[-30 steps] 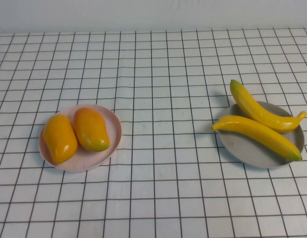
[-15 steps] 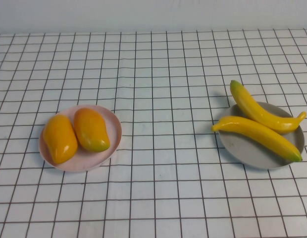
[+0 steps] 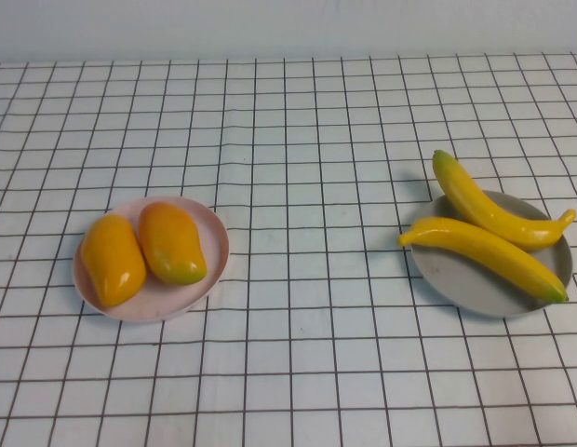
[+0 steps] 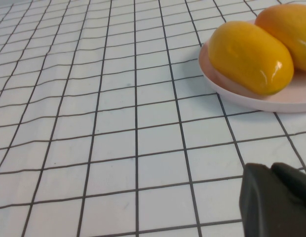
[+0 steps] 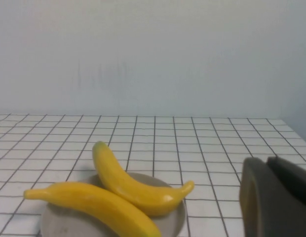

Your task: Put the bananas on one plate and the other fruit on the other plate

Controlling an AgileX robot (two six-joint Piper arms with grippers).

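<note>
Two bananas (image 3: 489, 207) (image 3: 489, 253) lie on the grey plate (image 3: 465, 284) at the right, their ends overhanging its rim. Two orange-yellow mango-like fruits (image 3: 112, 259) (image 3: 171, 242) lie side by side on the pink plate (image 3: 214, 242) at the left. Neither arm shows in the high view. In the left wrist view my left gripper (image 4: 270, 168) is shut and empty, low over the cloth, apart from the pink plate (image 4: 251, 101) and the fruit (image 4: 249, 57). In the right wrist view my right gripper (image 5: 266, 160) is shut and empty, beside the bananas (image 5: 138, 187) on the grey plate (image 5: 59, 219).
A white cloth with a black grid (image 3: 298, 140) covers the table. A pale wall (image 5: 153, 59) stands behind its far edge.
</note>
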